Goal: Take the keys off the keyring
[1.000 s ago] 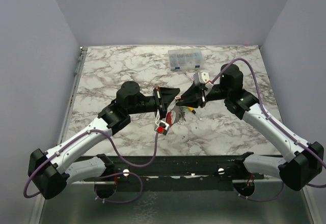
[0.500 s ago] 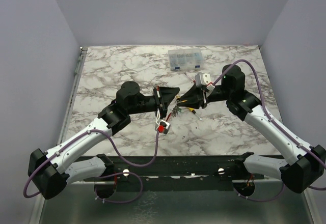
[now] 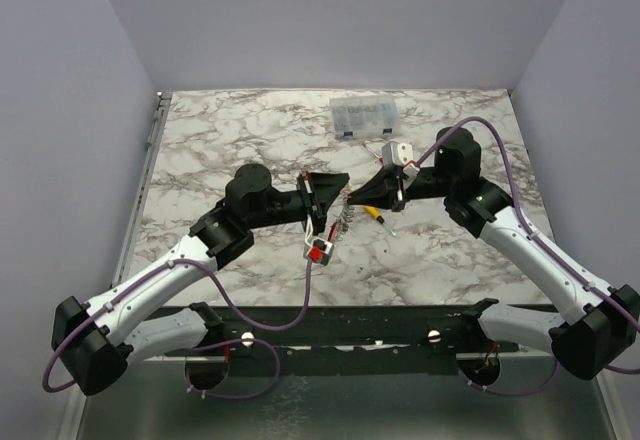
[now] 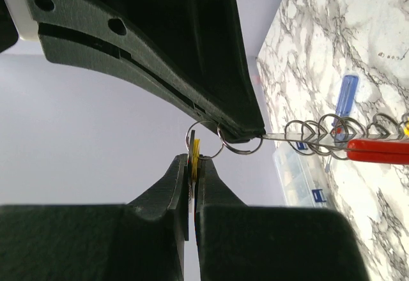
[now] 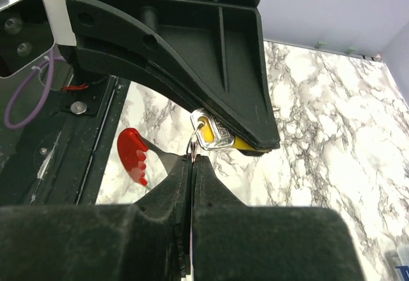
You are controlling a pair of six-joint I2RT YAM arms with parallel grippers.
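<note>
My left gripper (image 3: pixel 341 189) and right gripper (image 3: pixel 354 199) meet tip to tip above the middle of the table. In the left wrist view my left gripper (image 4: pixel 193 159) is shut on a yellow-headed key (image 4: pixel 195 147). In the right wrist view my right gripper (image 5: pixel 193 159) is shut on the thin keyring (image 5: pixel 192 143), which passes through the hole of that key (image 5: pixel 220 138). The keyring (image 4: pixel 239 153) also shows at the right finger's tip. A chain of wire links (image 4: pixel 319 135) hangs from it down to a red tag (image 3: pixel 319 252). Other keys are not visible.
A clear plastic parts box (image 3: pixel 367 117) stands at the back of the marble table (image 3: pixel 220 140). A blue screwdriver handle (image 4: pixel 347 96) lies on the table below the chain. A small yellow-handled tool (image 3: pixel 373 215) lies under my right gripper.
The two grippers have drawn slightly apart, the left one shifting left. The chain and red tag now hang straight down between them.
</note>
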